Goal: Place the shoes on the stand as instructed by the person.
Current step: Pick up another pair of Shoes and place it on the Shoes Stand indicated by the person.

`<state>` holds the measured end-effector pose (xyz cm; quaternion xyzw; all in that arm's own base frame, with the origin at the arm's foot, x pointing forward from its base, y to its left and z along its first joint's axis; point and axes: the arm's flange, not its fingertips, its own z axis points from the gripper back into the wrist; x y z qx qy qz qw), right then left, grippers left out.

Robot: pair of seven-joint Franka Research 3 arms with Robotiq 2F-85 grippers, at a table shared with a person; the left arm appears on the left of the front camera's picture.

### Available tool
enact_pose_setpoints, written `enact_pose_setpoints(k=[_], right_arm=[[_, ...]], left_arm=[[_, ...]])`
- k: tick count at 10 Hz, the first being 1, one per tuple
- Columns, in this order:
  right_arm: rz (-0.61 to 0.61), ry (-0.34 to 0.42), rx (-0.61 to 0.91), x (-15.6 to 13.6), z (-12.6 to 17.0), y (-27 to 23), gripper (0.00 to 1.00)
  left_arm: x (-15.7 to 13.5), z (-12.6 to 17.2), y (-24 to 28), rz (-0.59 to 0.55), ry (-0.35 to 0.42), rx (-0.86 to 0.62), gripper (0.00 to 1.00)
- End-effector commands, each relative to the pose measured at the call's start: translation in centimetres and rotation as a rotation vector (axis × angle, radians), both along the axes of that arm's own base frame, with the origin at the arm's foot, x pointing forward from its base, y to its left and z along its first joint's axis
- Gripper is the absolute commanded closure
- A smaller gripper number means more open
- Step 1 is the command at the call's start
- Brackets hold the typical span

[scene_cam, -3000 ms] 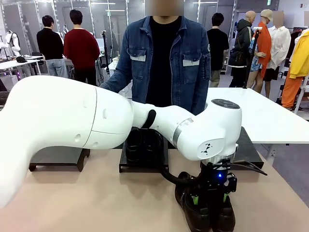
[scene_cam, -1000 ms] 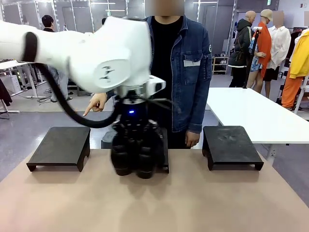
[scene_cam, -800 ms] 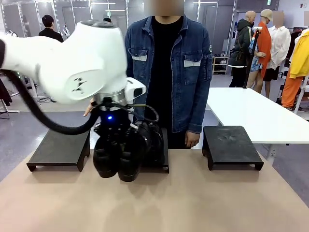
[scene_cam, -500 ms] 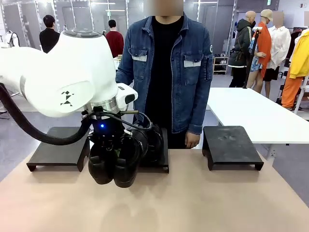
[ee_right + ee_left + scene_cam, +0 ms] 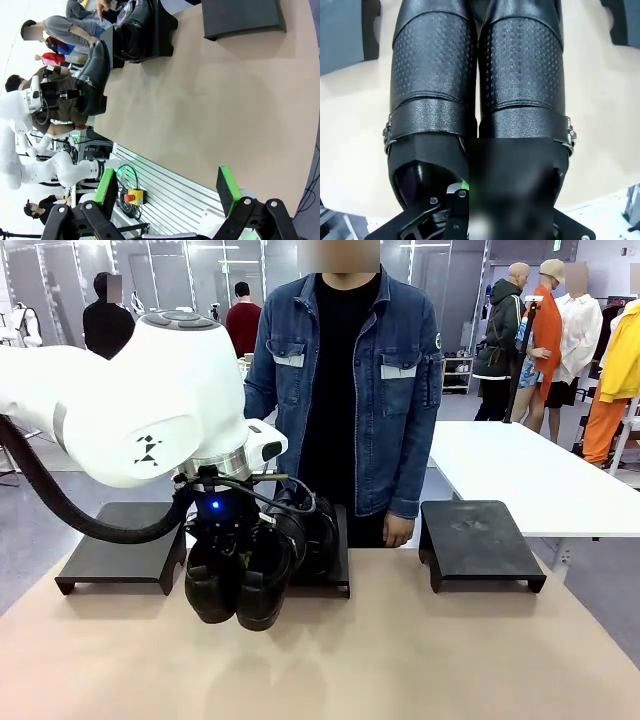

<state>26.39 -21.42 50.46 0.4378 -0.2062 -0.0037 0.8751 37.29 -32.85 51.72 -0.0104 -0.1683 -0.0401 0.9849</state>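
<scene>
Left gripper (image 5: 236, 558) clenched on a pair of shoes (image 5: 238, 582), heels hanging below its fingers, above the table (image 5: 420, 660). Second pair (image 5: 316, 535) just beyond, on the middle stand (image 5: 335, 580). Right gripper (image 5: 165, 189): fingers spread, released.

The front view looks level across the tabletop (image 5: 420, 650) toward the person (image 5: 345, 390). The left wrist view sits tight above the held shoes (image 5: 480, 80), facing down. The right wrist view — rolled sideways, farther back — shares that tabletop and those shoes.
</scene>
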Motion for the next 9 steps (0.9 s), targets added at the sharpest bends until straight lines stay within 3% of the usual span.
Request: enact_pose_setpoints(k=[1, 4, 6, 9], right_arm=[[-0.004, -0.004, 0.012, -0.1, 0.2, 0.1, 0.0], [-0.004, -0.004, 0.012, -0.1, 0.2, 0.1, 0.0], [-0.004, -0.004, 0.012, -0.1, 0.2, 0.1, 0.0], [-0.004, -0.004, 0.012, -0.1, 0.2, 0.1, 0.0]], left_arm=[[1.8, 3.1, 5.0, 0.022, -0.135, -0.082, 0.93], [4.7, 3.3, 16.5, 0.078, -0.261, -0.082, 0.93], [8.8, -0.5, 23.4, 0.114, -0.3, -0.13, 0.93], [12.3, -3.8, 26.8, 0.139, -0.412, -0.11, 0.93]])
